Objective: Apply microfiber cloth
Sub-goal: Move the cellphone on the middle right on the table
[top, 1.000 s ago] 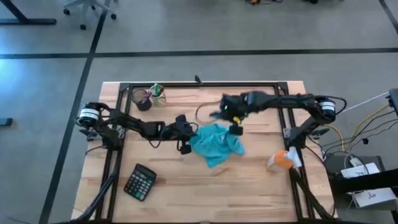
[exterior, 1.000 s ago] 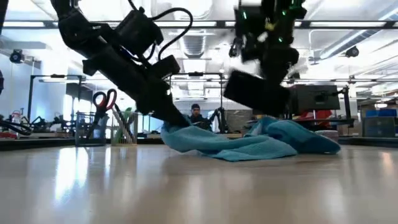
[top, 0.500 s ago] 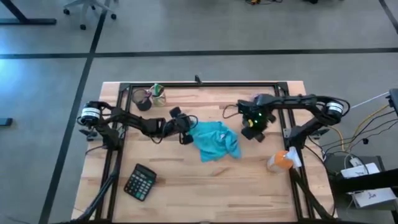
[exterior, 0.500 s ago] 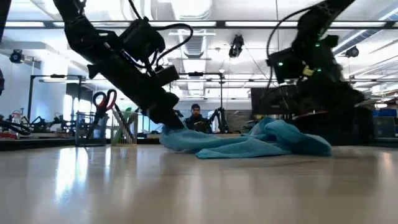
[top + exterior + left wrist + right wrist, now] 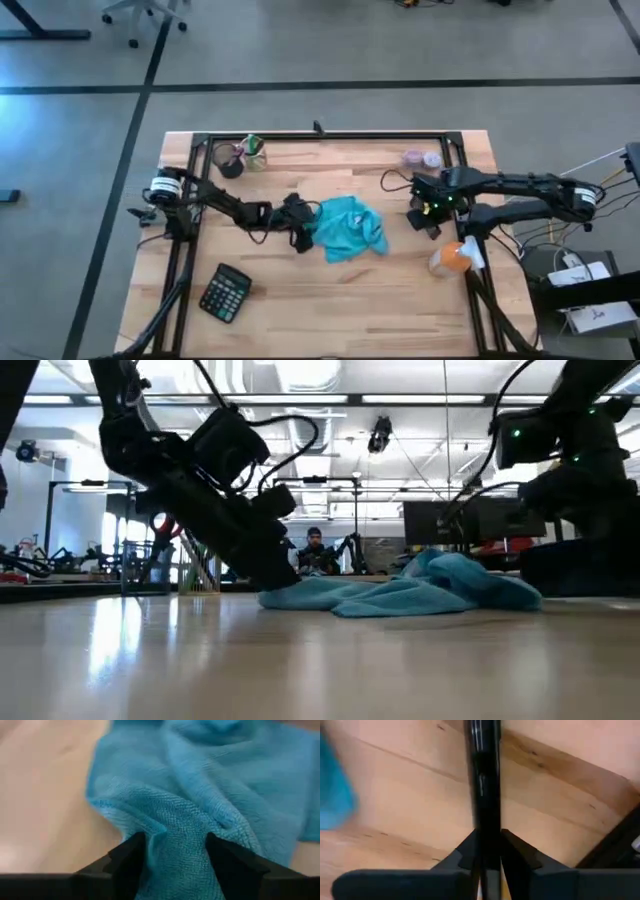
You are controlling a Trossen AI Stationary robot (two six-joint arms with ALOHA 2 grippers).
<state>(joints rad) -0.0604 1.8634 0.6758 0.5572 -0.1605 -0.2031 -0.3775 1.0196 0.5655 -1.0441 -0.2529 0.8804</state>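
Note:
The turquoise microfiber cloth [image 5: 348, 228] lies crumpled on the wooden table's middle [image 5: 420, 590]. My left gripper [image 5: 300, 225] stands low at the cloth's left edge, open, with a fold of cloth [image 5: 180, 830] between its fingers. My right gripper [image 5: 428, 212] is right of the cloth, near the table's right rail, and is shut on a thin black slab like a phone [image 5: 482, 775], seen edge-on in the right wrist view. My left gripper [image 5: 175, 845] has a bunched fold at the cloth's left edge [image 5: 170, 827] between its open fingers, touching their inner sides. The fingers slant down from the table's left. The cloth lies slack on the table. My right gripper [image 5: 489, 837] has the black slab's two flat faces [image 5: 487, 827] between its two fingers. The slab runs on ahead of the fingers, along them. Whether its far end rests on the table does not show.
A black calculator [image 5: 225, 293] lies near the front left. An orange bottle with a white top [image 5: 452, 258] is at the right, close to my right arm. Cups with pens and scissors [image 5: 238, 155] stand at the far left. Black frame rails [image 5: 320, 137] border the table.
My right gripper has carried the black slab from above the cloth's far side toward the table's right edge and down. The cloth has stayed on the table, its near edge drawn in a little. My left gripper has stayed at the cloth's left edge.

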